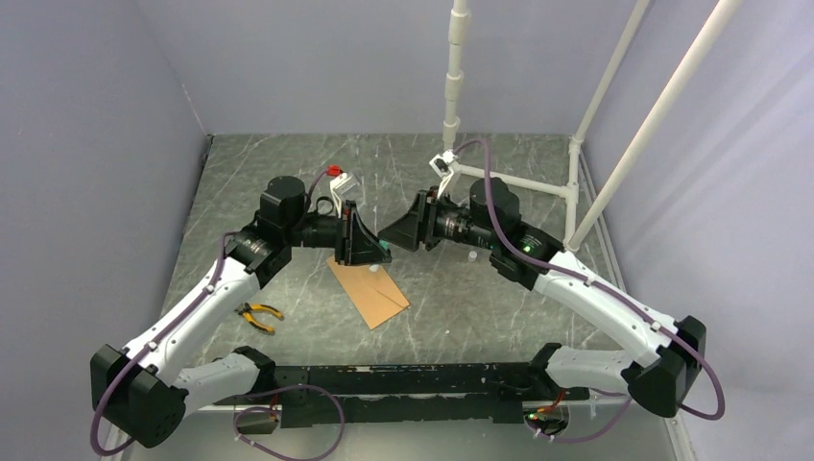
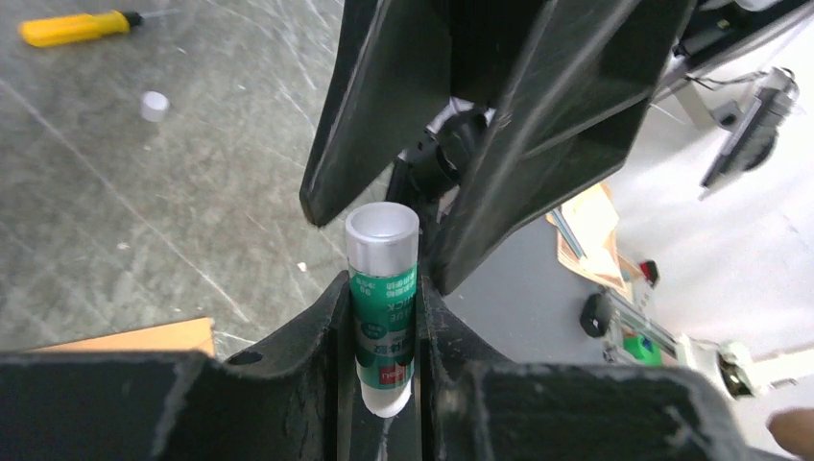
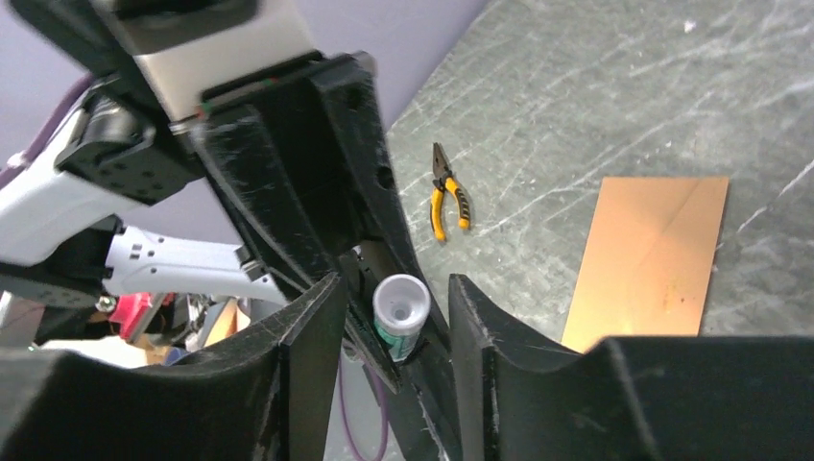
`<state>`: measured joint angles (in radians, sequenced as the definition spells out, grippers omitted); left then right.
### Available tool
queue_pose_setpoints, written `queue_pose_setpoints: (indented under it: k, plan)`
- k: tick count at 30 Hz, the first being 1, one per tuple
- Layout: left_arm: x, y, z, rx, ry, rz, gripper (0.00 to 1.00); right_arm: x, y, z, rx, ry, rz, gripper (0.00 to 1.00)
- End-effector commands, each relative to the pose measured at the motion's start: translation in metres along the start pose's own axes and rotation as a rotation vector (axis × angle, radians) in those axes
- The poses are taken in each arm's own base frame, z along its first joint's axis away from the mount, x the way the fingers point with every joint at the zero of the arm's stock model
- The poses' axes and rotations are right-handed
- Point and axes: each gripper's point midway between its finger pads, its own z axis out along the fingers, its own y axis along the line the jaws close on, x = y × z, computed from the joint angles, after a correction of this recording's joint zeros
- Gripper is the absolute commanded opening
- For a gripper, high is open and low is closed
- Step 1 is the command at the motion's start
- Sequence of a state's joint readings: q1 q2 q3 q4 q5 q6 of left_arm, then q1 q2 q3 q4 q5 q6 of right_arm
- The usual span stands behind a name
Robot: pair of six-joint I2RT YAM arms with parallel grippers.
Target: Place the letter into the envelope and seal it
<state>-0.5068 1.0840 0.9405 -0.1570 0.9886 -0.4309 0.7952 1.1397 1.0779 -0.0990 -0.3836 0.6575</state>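
Counting: two arms, two grippers, one glue stick, one small white cap, one envelope, one pair of pliers with yellow handles.
Left gripper: clamped on the glue stick, fingers pressed against both sides of its green label. The stick's pale grey tip sticks out past the fingertips, pointing at the other gripper.
Right gripper: released, jaws roughly half spread. One finger stands on each side of the stick's tip with a gap on both sides, touching nothing.
Meeting place: both grippers face each other tip to tip in the air above the middle of the table.
Envelope: flat on the table, left of centre. Its far corner lies below the left gripper, and a faint diagonal seam shows on the brown face. I cannot tell how the flap lies.
Pliers: on the table, left of and nearer than the envelope, apart from it.
Cap: on the table, right of centre, beside the right arm.
Surface: table of dark grey-green marbled material with pale veins.
Room: plain lavender walls on three sides, and a white pipe frame at the far right corner.
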Motion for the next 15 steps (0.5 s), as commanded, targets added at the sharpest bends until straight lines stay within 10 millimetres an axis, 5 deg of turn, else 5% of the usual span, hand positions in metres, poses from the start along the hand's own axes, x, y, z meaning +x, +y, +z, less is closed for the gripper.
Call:
queue_pose_setpoints:
  k: [1, 7, 12, 15]
  plan:
    - [-0.028, 0.007, -0.002, -0.092, -0.126, 0.063, 0.02, -0.005, -0.007, 0.014, 0.025, -0.023, 0.08, 0.41]
    - [-0.027, 0.004, -0.001, -0.069, -0.124, 0.045, 0.02, -0.027, -0.004, 0.013, 0.013, -0.141, 0.078, 0.02]
    - [-0.021, -0.033, -0.005, 0.113, -0.078, 0.079, 0.02, -0.031, 0.029, -0.009, -0.195, -0.145, -0.114, 0.0]
    - [-0.014, -0.053, -0.012, 0.207, -0.035, 0.121, 0.02, -0.012, 0.061, -0.035, -0.459, -0.087, -0.326, 0.0]
